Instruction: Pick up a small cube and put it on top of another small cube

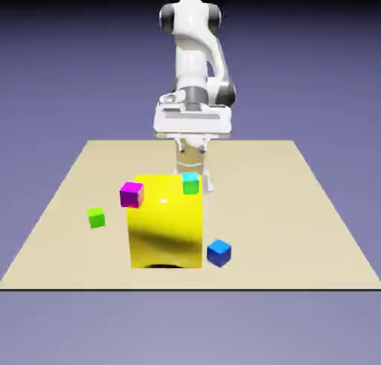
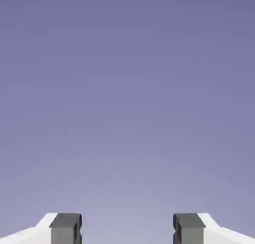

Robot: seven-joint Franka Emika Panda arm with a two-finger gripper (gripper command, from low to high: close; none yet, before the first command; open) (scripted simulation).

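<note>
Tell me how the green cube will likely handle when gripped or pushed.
The green cube looks rigid, with crisp edges, so it probably won't deform when squeezed. Its flat faces suggest it would slide rather than roll. Being about as tall as wide, it seems unlikely to tip under a low push.

A small bright green cube (image 1: 96, 217) sits upright beyond the yellow block's (image 1: 166, 226) side at the exterior view's left.

Yellow block (image 1: 165, 226): smooth and glossy, with a small bright highlight. Robot arm (image 1: 192, 47): smooth white shell with a glossy look, dark grey at the joints. Tabletop (image 1: 253, 207): pale tan, smooth and matt. Magenta cube (image 1: 132, 195) and blue cube (image 1: 219, 253): smooth, plain faces.
</note>
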